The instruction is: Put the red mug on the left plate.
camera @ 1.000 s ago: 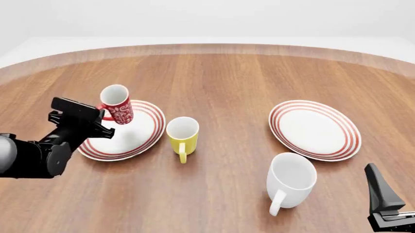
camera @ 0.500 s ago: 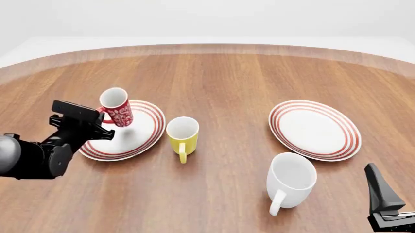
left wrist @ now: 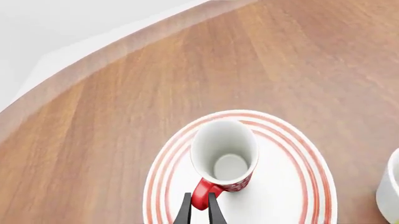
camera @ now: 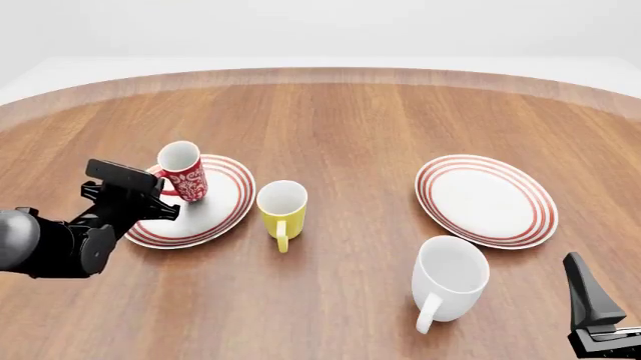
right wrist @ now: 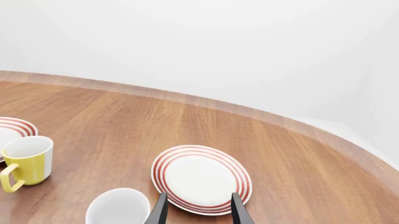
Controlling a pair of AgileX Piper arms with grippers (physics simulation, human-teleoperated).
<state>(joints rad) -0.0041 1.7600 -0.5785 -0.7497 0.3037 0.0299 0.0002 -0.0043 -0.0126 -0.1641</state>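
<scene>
The left plate [camera: 225, 214] lies under the red mug [camera: 183, 171], which stands upright over the plate's middle (touching it or not, I cannot tell). The left gripper [left wrist: 199, 211] pinches the mug's handle, pointing toward it. The right gripper [right wrist: 198, 208] waits open, holding nothing, well apart.

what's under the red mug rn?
The left plate is under the red mug, held by its handle in the left gripper. The mug hides whether its base touches.
</scene>
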